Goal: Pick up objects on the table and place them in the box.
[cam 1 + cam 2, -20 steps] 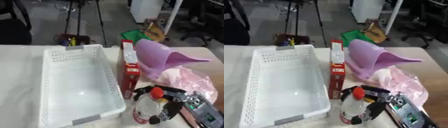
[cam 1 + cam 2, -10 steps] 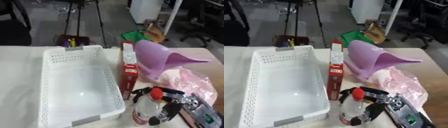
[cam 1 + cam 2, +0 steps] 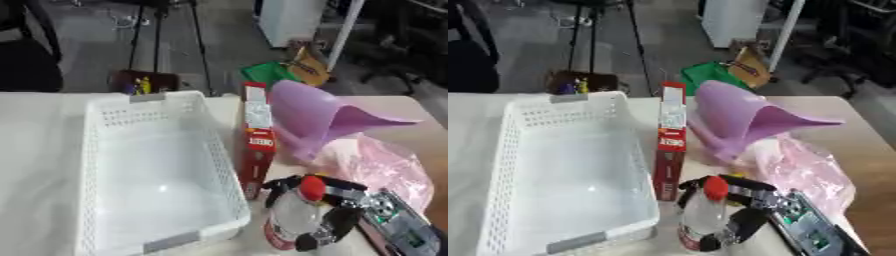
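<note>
Your right robot hand (image 3: 337, 220) has its fingers curled round the clear bottle with the red cap (image 3: 297, 220), which stands upright on the surface (image 3: 35, 150) just off the near right corner of the white basket (image 3: 96, 165). A red carton (image 3: 255, 145) lies along the basket's right wall. Beyond it sit a purple funnel (image 3: 315, 117) and a pink bag (image 3: 376, 167). Your left robot hand isn't showing.

Soft, even light falls from overhead, bright on the white basket (image 3: 105, 165), whose floor shows a pale sheen. Behind the basket the floor lies dim. Everything looks slightly blurred, most of all the hand (image 3: 750, 210) right of the basket's near corner.
</note>
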Robot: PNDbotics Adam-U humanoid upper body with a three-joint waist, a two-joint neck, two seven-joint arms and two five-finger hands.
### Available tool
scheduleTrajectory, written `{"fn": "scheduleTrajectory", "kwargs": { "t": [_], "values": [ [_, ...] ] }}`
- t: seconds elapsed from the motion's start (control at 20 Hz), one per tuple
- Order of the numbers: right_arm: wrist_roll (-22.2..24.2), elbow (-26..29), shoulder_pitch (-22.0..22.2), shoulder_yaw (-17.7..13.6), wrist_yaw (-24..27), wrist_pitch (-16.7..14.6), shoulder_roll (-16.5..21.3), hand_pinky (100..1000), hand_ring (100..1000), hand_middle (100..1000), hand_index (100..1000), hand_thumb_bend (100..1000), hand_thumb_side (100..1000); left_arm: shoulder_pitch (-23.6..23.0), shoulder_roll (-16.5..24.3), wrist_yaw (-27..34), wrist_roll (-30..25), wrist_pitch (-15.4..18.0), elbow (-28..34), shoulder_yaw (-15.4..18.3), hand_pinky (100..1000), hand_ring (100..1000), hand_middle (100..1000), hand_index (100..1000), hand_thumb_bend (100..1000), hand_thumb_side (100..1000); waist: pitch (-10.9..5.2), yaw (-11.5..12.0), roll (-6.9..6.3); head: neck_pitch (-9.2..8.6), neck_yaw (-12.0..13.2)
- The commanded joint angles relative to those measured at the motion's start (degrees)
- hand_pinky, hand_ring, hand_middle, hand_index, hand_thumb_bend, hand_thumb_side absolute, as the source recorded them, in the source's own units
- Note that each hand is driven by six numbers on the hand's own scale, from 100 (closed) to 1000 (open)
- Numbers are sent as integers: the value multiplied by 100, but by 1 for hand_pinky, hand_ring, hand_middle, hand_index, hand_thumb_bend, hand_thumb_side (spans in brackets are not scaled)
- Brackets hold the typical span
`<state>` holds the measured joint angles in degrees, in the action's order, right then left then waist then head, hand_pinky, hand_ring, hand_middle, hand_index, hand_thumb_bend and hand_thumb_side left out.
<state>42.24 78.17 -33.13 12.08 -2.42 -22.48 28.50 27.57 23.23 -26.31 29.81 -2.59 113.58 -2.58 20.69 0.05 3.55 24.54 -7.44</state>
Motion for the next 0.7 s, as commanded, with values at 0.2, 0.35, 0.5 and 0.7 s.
{"fn": "scheduleTrajectory", "kwargs": {
  "t": [0.2, 0.35, 0.5, 0.7],
  "values": [
    [973, 10, -86, -33, -2, -978, 189, 983, 1000, 667, 763, 719, 520, 41, 110, 8, -23, -8, 101, 48, 853, 821, 757, 739, 100, 1000, -124, -10, -37, -71, -15],
    [973, -4, -85, -52, -22, -939, 190, 980, 1000, 644, 745, 713, 501, 41, 111, 8, -24, -8, 101, 50, 853, 821, 757, 739, 100, 1000, -125, -13, -40, -66, -16],
    [973, -25, -82, -83, -45, -878, 188, 975, 1000, 620, 724, 700, 482, 39, 112, 8, -25, -9, 101, 52, 853, 821, 757, 739, 100, 1000, -126, -15, -40, -68, -14],
    [973, -49, -81, -145, -61, -785, 188, 967, 1000, 589, 697, 678, 491, 39, 119, 6, -25, -9, 101, 55, 853, 821, 757, 738, 100, 1000, -126, -16, -40, -68, -5]
  ]
}}
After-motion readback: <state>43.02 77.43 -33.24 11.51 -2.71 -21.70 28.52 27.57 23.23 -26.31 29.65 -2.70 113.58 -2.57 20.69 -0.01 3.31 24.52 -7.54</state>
